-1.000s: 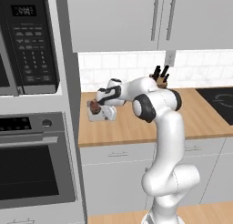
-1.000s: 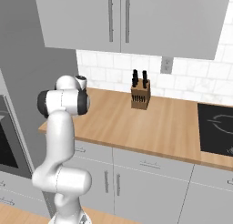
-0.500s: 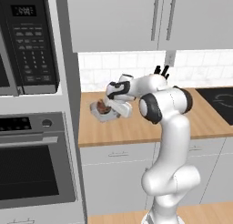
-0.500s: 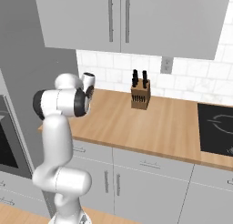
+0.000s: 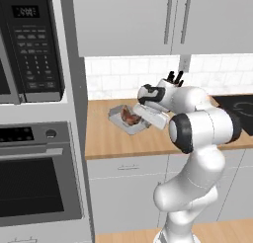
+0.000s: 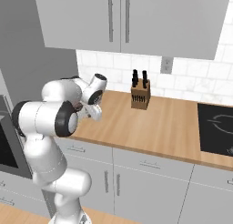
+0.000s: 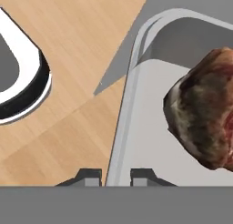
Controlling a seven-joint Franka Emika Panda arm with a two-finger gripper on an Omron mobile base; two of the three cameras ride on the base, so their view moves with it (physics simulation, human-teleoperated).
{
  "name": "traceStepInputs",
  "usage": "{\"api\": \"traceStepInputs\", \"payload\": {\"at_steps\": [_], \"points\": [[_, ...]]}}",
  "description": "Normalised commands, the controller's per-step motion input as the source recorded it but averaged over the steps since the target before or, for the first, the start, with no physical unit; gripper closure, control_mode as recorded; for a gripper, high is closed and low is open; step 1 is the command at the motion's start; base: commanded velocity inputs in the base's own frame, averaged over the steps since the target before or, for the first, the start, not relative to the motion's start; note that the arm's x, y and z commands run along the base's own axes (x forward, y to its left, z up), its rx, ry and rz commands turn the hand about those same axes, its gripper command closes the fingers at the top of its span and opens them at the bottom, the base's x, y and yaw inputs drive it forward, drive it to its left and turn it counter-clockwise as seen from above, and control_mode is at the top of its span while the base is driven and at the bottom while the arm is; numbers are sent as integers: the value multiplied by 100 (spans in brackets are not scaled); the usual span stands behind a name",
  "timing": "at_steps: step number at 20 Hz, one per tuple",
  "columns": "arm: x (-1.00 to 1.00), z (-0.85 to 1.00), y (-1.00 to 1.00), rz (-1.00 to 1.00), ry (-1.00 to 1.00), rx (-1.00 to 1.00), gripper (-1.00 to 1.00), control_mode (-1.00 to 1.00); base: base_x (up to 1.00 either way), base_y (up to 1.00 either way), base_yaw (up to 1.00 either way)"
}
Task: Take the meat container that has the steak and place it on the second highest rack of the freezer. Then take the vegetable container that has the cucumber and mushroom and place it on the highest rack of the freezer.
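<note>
The meat container [image 5: 127, 120] is a shallow grey tray with a brown-red steak [image 5: 131, 118] in it, held tilted just above the wooden counter [image 5: 108, 143]. My gripper [image 5: 142, 119] reaches it from the right and is shut on its near rim. In the hand view the two fingertips [image 7: 89, 175] pinch the rim of the container [image 7: 136, 127]. The steak [image 7: 202, 114] lies to the right, and a plain grey panel shows beside the wood behind the tray. The vegetable container and the freezer are out of view.
A knife block [image 6: 140, 96] stands at the back of the counter by the tiled wall. A black cooktop [image 6: 218, 123] lies to the right. A microwave [image 5: 29, 44] and oven [image 5: 34, 187] fill the tall unit on the left. Wall cabinets [image 5: 148, 20] hang overhead.
The arm has swung to the right along the counter, carrying the meat container with it away from the oven column. The elbow has turned towards the camera.
</note>
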Motion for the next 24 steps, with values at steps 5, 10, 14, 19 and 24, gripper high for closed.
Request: {"api": "traceStepInputs", "payload": {"at_steps": [5,10,14,19,24], "points": [[-53,69,-47,32,-10,1,100,-100,0,0,0],[-44,72,-43,40,-6,0,100,-100,0,0,0],[-56,59,-37,40,-6,-2,100,-100,0,0,0],[-76,26,-31,25,-5,-12,100,-100,0,0,0],[-77,15,-20,16,0,-20,100,-100,0,0,0]]}}
